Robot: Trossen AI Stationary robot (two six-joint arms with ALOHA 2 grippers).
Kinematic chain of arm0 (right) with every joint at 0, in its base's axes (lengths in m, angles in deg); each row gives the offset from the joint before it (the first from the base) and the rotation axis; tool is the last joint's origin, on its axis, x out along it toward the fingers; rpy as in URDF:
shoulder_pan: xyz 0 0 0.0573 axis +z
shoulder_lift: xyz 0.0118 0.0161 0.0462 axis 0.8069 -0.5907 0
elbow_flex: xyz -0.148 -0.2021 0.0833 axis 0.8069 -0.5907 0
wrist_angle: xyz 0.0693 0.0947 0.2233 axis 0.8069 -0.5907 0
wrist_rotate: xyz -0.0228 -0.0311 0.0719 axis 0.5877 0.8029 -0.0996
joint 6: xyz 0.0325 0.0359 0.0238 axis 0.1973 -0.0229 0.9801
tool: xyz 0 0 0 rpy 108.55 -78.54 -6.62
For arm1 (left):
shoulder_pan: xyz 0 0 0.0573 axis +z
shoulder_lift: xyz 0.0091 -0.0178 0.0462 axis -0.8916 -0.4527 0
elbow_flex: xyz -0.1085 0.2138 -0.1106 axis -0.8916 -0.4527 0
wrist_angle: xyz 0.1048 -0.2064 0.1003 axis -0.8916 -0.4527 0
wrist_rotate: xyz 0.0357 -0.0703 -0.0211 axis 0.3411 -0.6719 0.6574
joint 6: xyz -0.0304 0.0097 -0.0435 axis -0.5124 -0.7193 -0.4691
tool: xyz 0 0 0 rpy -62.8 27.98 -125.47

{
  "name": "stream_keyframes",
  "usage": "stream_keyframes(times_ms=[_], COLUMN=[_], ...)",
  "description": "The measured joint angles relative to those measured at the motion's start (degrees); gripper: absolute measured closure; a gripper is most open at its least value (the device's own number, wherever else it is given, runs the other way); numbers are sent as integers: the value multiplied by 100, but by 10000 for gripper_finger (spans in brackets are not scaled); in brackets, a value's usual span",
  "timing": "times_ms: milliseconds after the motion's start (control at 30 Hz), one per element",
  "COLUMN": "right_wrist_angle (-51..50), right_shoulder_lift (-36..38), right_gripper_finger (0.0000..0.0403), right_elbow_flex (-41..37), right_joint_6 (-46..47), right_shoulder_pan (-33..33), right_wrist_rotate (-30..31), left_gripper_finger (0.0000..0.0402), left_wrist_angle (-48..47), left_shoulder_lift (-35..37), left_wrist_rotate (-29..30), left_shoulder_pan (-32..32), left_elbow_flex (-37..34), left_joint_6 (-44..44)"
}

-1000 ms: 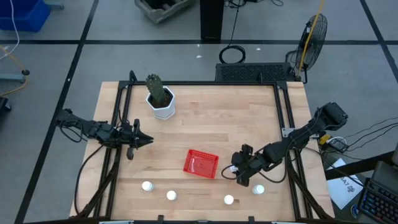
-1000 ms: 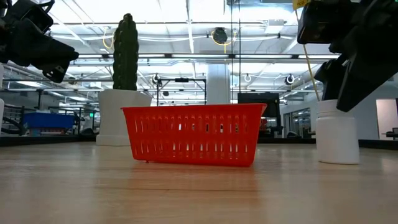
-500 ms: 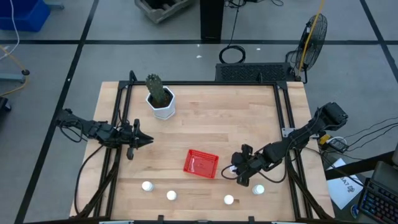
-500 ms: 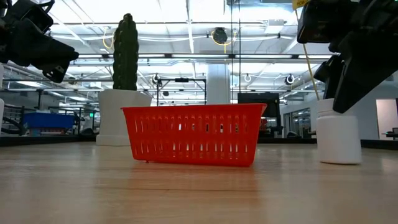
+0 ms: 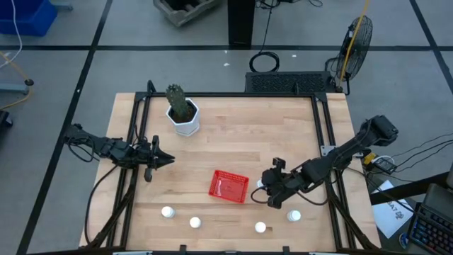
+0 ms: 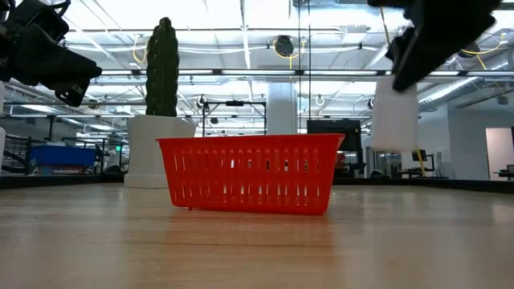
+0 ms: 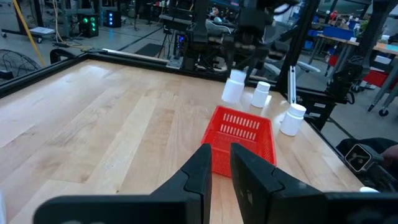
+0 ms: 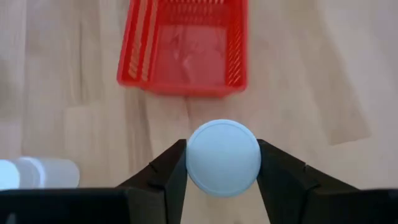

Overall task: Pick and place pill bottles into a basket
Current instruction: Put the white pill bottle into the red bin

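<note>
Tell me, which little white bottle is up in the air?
The pill bottle pinched in the right gripper, hanging beside the red basket. The other four bottles stand on the table.

Past my left gripper's (image 7: pixel 220 163) nearly closed fingers I see the red basket (image 7: pixel 242 138) on the wooden table (image 7: pixel 112 124). Beyond it, the right gripper (image 7: pixel 245 53) holds a pill bottle (image 7: pixel 232 86) aloft; two more bottles (image 7: pixel 292 119) stand nearby.

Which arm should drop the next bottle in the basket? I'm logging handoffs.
Right. Its gripper already holds a bottle lifted off the table, just beside the basket. The left gripper waits empty near the table's left edge, farther away.
</note>
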Motion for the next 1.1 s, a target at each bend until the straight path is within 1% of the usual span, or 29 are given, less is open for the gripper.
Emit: stream_keyframes(times_ms=[100, 167, 300, 367, 500, 633, 733, 900, 1033, 1100], right_wrist_angle=[-10, 173, 706, 815, 1173, 1563, 1702, 1843, 2075, 1987], right_shoulder_lift=[48, 49, -15, -108, -347, -589, -684, -953, -1251, -1390], right_gripper_finger=[252, 253, 252, 252, 253, 252, 251, 253, 250, 249], right_elbow_flex=[213, 323, 344, 343, 340, 340, 339, 338, 338, 410], right_joint_6=[-282, -567, -1042, -1208, -1394, -1588, -1584, -1584, -1613, -1629], right_shoulder_pan=[-5, -51, -267, -390, -647, -736, -741, -757, -853, -896], right_wrist_rotate=[313, 443, 453, 422, -52, -464, -602, -642, -973, -1059], left_gripper_finger=[339, 339, 339, 339, 339, 339, 339, 339, 339, 339], left_wrist_angle=[0, 6, 1, -2, -4, 4, 2, 2, 5, -4], left_shoulder_lift=[0, 0, 0, 2, 1, 0, 0, 2, 2, 2], left_wrist_rotate=[1, 0, -1, 0, 0, 0, -1, -1, 0, 0], left_shoulder_pan=[-2, -2, 0, -2, -1, -2, 0, -2, -2, -2], left_elbow_flex=[0, 0, 0, 0, 0, 0, 0, 0, 0, 0], left_joint_6=[0, 0, 0, 0, 0, 0, 0, 0, 0, 0])
